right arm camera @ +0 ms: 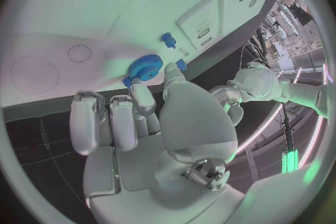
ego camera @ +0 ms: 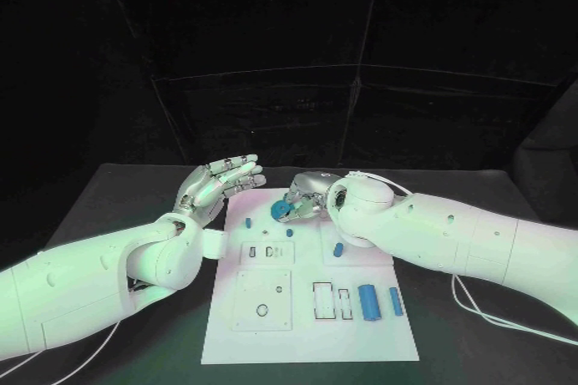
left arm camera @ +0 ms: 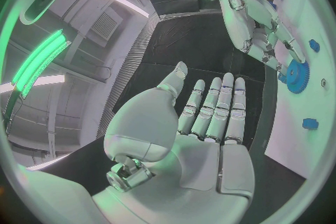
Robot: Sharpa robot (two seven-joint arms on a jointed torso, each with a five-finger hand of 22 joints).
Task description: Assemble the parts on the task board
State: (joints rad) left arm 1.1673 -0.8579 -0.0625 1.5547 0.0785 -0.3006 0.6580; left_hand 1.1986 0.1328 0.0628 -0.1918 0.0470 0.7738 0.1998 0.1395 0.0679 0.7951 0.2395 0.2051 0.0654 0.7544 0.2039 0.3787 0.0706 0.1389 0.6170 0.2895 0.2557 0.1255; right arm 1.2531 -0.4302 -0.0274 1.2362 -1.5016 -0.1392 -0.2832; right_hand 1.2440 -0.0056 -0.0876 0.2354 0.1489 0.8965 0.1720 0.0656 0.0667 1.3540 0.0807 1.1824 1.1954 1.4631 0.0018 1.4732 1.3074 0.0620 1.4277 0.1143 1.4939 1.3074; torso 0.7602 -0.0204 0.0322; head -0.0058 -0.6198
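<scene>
1. The right hand (ego camera: 311, 195) reaches over the far end of the white board (ego camera: 311, 335) and pinches a blue gear (ego camera: 282, 210) between thumb and fingertip; its other fingers are curled beside it.
2. The gear (right arm camera: 145, 66) is at the far part of the board, close over its surface; whether it touches the board cannot be told.
3. The left hand (ego camera: 220, 181) is raised just beyond the board's far-left corner, palm up, fingers straight and apart, grasping nothing.
4. Two blue cylinders (ego camera: 370, 302) lie side by side on the near-right part of the board, next to narrow slots.
5. A small blue peg (ego camera: 338, 250) lies near the board's middle, to the right.
6. Another small blue piece (ego camera: 248, 222) stands at the far-left part, near the gear.
7. The board rests on the black counter (ego camera: 133, 193).
</scene>
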